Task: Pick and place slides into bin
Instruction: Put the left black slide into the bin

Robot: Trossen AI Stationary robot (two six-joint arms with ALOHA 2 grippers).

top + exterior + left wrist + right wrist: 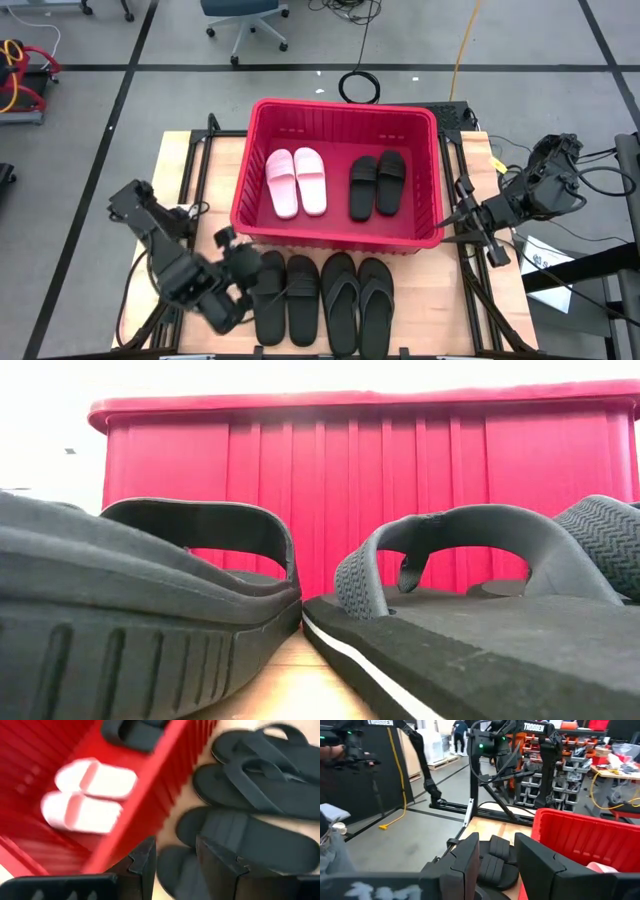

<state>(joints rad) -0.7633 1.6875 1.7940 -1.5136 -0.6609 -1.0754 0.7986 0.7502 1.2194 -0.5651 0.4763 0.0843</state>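
The red bin stands at the table's middle, toward its far edge. Inside it lie a white pair of slides and a black pair. On the table in front of the bin's near wall lie a black wide-strap pair and a black flip-flop pair, soles down. My left gripper hovers open above the left wide-strap slide, beside the bin's near-left corner. My right gripper stands open and level by the bin's right side, nothing between its fingers.
The bin's near wall rises right behind the slides on the table. A dark frame and cables run along both table sides. Bare wood shows to the left of the bin. Beyond the table are racks and a person.
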